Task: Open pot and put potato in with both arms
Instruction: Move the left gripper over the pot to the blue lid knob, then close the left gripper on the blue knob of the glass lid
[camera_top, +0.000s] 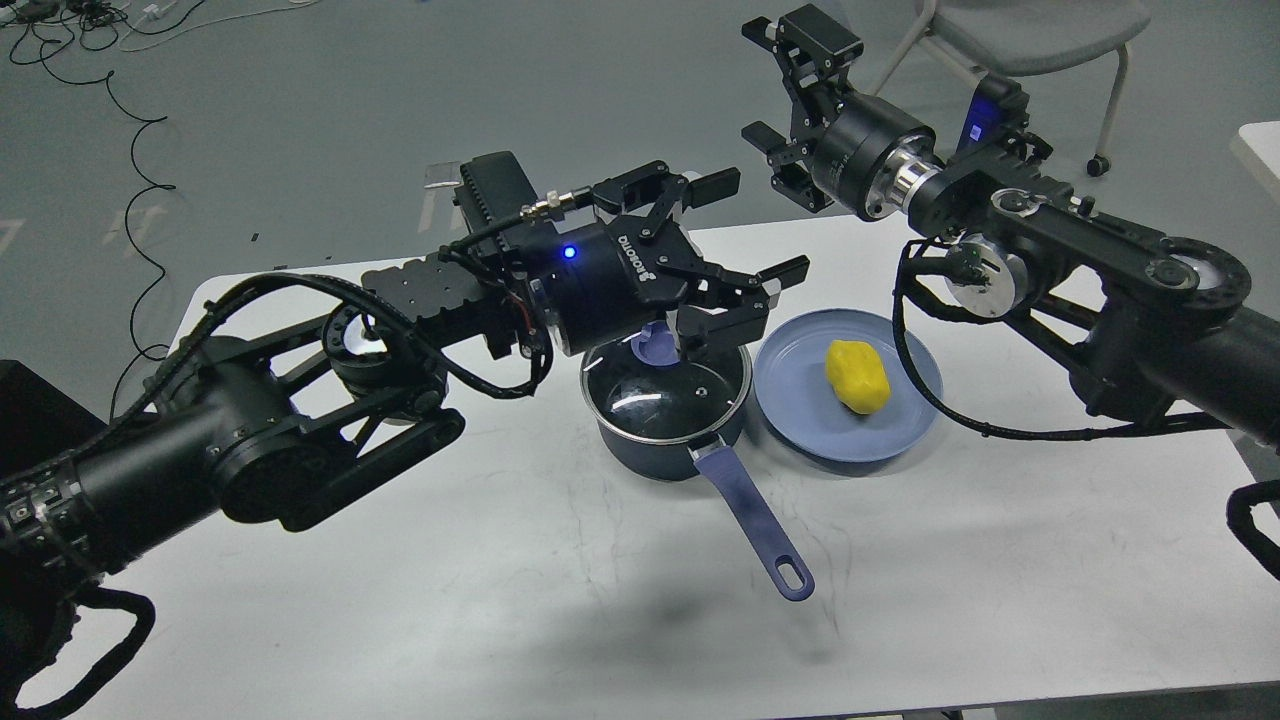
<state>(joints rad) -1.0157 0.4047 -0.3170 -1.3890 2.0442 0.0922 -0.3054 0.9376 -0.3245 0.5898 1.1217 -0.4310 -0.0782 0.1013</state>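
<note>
A dark blue pot (640, 445) with a glass lid (660, 395) and a purple knob (652, 346) stands mid-table, its purple handle (755, 520) pointing toward me. A yellow potato (857, 376) lies on a blue plate (800, 420) right of the pot. My left gripper (750, 230) is open and empty, high above the lid, with its body hiding the lid's far edge. My right gripper (780, 85) is open and empty, high beyond the table's far edge, behind the plate.
The white table (400, 580) bears the pot and the plate. A grey chair (1030, 30) stands on the floor at the back right. Cables (80, 25) lie on the floor at the back left.
</note>
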